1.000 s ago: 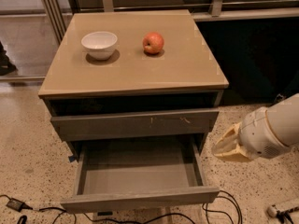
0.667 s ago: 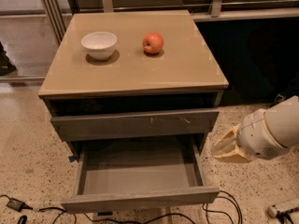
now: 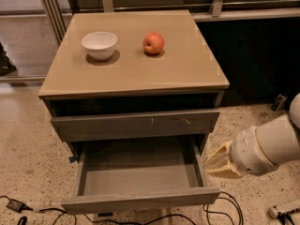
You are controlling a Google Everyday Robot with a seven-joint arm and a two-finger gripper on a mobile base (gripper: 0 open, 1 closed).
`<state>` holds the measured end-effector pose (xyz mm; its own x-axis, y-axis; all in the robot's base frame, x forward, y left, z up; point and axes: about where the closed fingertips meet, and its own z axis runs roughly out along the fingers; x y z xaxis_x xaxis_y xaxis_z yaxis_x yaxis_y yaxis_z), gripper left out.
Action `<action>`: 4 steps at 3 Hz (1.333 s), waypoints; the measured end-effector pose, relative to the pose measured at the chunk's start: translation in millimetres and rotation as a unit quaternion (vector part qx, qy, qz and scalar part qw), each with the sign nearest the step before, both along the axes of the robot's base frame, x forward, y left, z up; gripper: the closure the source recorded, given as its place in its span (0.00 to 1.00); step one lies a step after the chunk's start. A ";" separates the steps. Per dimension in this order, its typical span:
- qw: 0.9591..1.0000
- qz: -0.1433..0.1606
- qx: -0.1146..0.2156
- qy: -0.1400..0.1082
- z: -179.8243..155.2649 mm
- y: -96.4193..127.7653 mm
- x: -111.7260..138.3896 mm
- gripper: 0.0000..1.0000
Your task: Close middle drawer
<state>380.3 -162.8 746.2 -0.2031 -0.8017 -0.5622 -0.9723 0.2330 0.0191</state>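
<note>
Nearest you, cables (image 3: 228, 209) trail on the floor (image 3: 33, 172) below the table's (image 3: 140, 76) front edge; the middle drawer (image 3: 140, 175) stands pulled well out beneath that edge; the gripper (image 3: 209, 166) hangs just beside its right wall, and it is shut; bare floor lies past the front-right corner; farther back, a bowl (image 3: 99, 44) and an apple (image 3: 153, 43) sit on the tabletop.

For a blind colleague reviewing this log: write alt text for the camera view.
The middle drawer of a small cabinet stands pulled wide open, the end effector close by its right-hand wall. A white bowl and a red apple sit on its top.
</note>
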 end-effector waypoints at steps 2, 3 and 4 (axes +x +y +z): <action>0.995 -0.020 0.068 0.073 -143.1 54.3 -41.9 1.00; 0.993 -0.038 0.091 0.065 -198.2 63.5 -45.5 1.00; 0.994 -0.066 0.084 0.033 -241.1 69.1 -25.4 1.00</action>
<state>354.8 -93.7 505.2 -0.3419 -0.6616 -0.6674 -0.9286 0.3467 0.1320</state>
